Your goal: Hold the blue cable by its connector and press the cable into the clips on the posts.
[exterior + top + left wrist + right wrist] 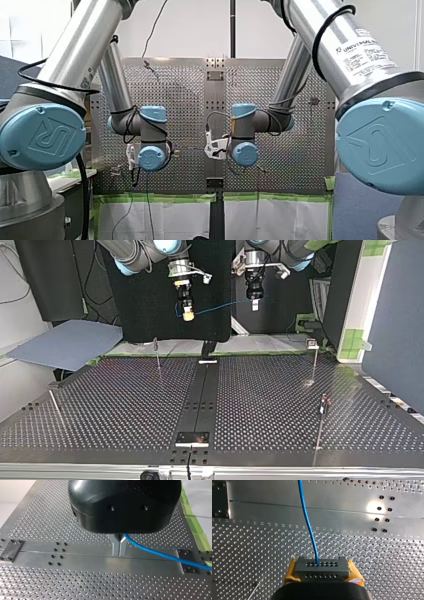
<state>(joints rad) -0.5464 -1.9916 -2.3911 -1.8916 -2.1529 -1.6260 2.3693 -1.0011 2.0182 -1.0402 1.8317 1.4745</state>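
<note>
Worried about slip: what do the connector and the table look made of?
The connector looks like matte dark grey plastic, dull without glare. The table looks like bare brushed metal, likely aluminium, given its bright reflection.

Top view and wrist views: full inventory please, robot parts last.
blue cable: one, blue, strung between both grippers, above the table
connector: one, dark grey, on the cable's end
posts: four, thin metal, standing apart on the table
table: one, perforated metal
sheet: one, grey-blue, beyond the table, top view's left
my right gripper: yellow-padded fingers shut on connector
my left gripper: metal fingers shut on blue cable
</note>
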